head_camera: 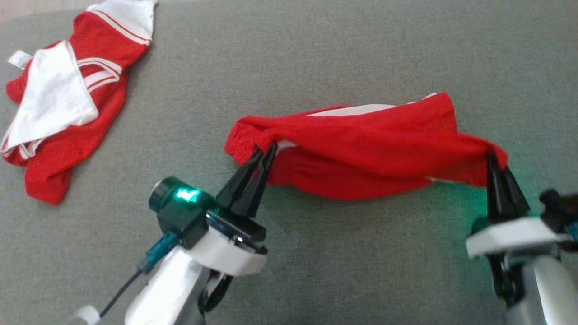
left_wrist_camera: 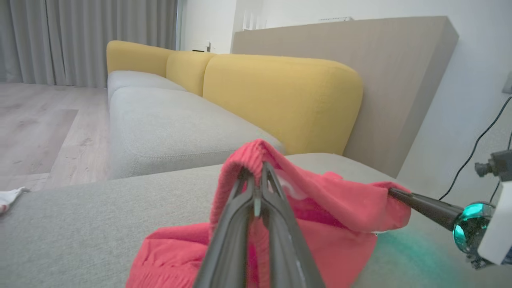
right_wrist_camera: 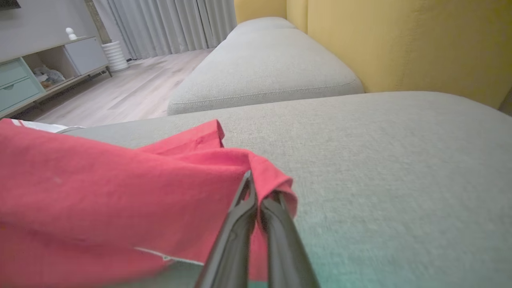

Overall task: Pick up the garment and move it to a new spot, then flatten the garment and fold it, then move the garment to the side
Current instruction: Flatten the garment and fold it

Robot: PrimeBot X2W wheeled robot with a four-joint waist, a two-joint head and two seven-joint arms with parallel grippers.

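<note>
left gripper [head_camera: 266, 151] is clamping left end of garment [head_camera: 361, 153] | right gripper [head_camera: 491, 158] is clamping right end | long axis is spanning left-right between them

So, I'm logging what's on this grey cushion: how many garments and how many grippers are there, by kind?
Garments: 2 (held garment; loose garment lying at the far left)
Grippers: 2 (left gripper and right gripper, each shut on one end of the held garment)
Total: 4
</note>
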